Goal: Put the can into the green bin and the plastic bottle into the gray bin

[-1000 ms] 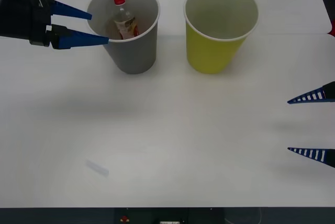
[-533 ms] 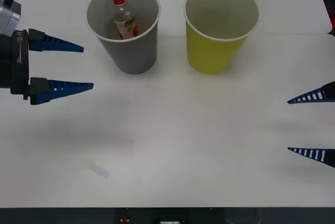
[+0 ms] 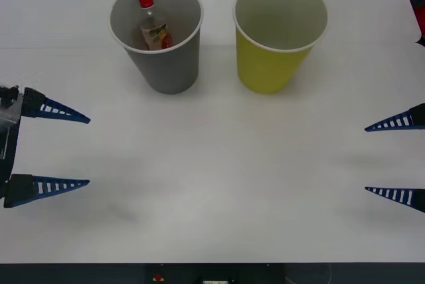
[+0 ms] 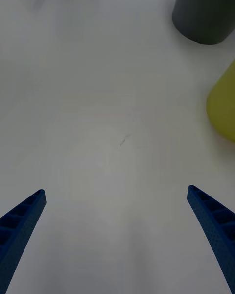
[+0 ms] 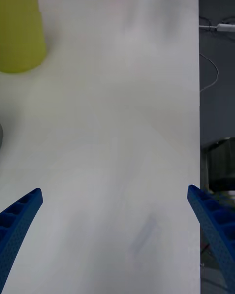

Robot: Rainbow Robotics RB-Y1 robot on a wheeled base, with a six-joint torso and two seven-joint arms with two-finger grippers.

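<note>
The gray bin (image 3: 164,65) stands at the back left of the white table, and the plastic bottle (image 3: 151,24) with its red cap stands inside it. To its right stands the green bin (image 3: 273,58); I cannot make out anything inside it, and the can is out of view. My left gripper (image 3: 81,150) hangs open at the table's left edge, well in front of the gray bin. At the right edge my right gripper (image 3: 367,159) is open too. Both hold nothing. The right wrist view shows the gray bin (image 4: 205,10) and the green bin (image 4: 223,105).
The white table (image 3: 219,184) spreads bare between the two grippers. In the left wrist view the green bin (image 5: 19,27) stands near the far side, and the table's edge (image 5: 198,127) drops off to a dark floor with a cable.
My left gripper has drawn back from the gray bin's rim toward the table's front left, still open. The bottle stays in the gray bin. The right gripper has not moved.
</note>
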